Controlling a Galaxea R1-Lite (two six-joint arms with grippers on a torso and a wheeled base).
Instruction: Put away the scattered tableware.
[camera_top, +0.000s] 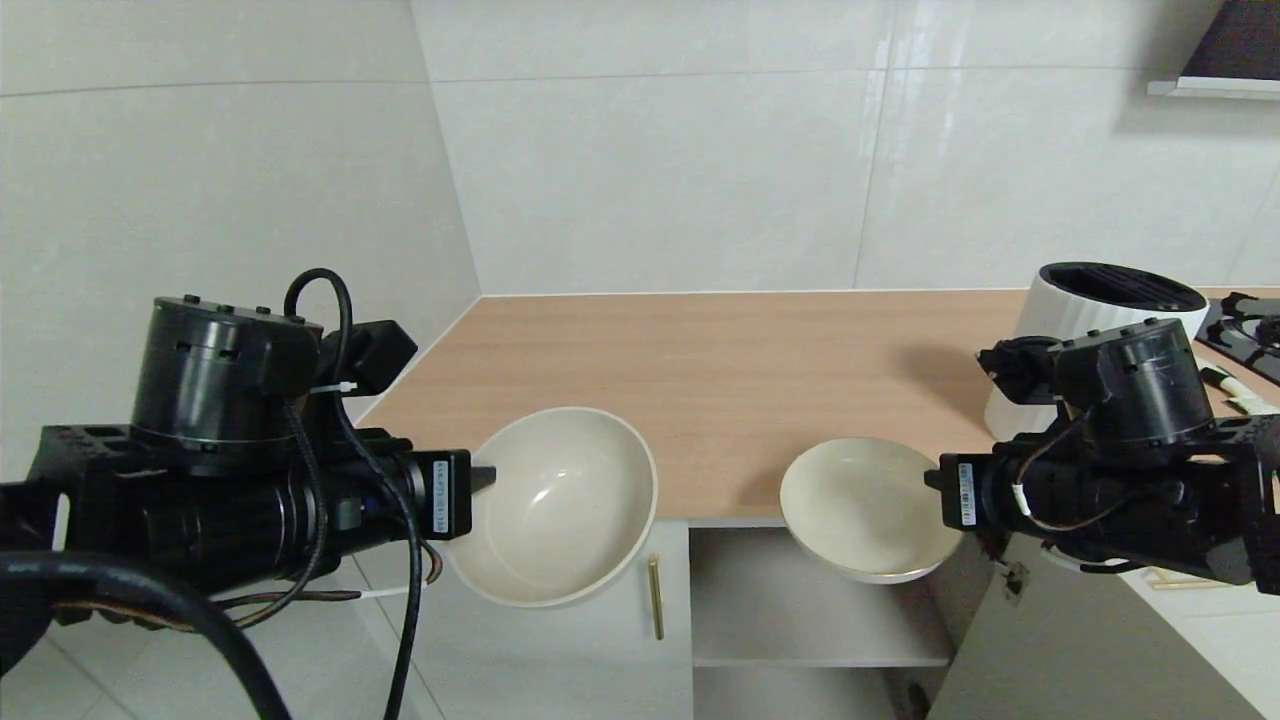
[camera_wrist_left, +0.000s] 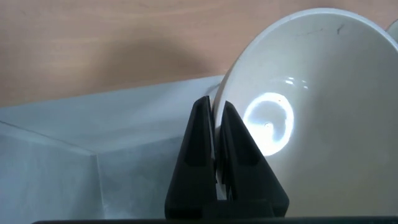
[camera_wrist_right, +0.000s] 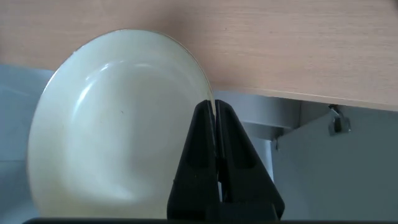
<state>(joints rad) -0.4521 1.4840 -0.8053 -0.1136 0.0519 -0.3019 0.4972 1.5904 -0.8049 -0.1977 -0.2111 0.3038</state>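
Jaws of the left gripper (camera_top: 484, 478) are clamping the rim of the large cream bowl (camera_top: 560, 500), holding it tilted in the air before the wooden countertop (camera_top: 700, 350) edge. Jaws of the right gripper (camera_top: 933, 482) are pinching the rim of the smaller cream bowl (camera_top: 865, 505), which is hanging above the open cabinet (camera_top: 800, 600).

The head camera looks forward and down from in front of the table (camera_top: 700, 350), taking in its front edge, the top back to the tiled wall (camera_top: 650, 150), both arms and the open cabinet (camera_top: 800, 600) underneath. Each wrist camera sits close behind its jaws and looks along them. The one behind the left gripper (camera_wrist_left: 214, 106) faces the large bowl (camera_wrist_left: 311, 93), and the one behind the right gripper (camera_wrist_right: 214, 106) faces the smaller bowl (camera_wrist_right: 118, 124). All three views share the table's front edge and the cabinet front below it.
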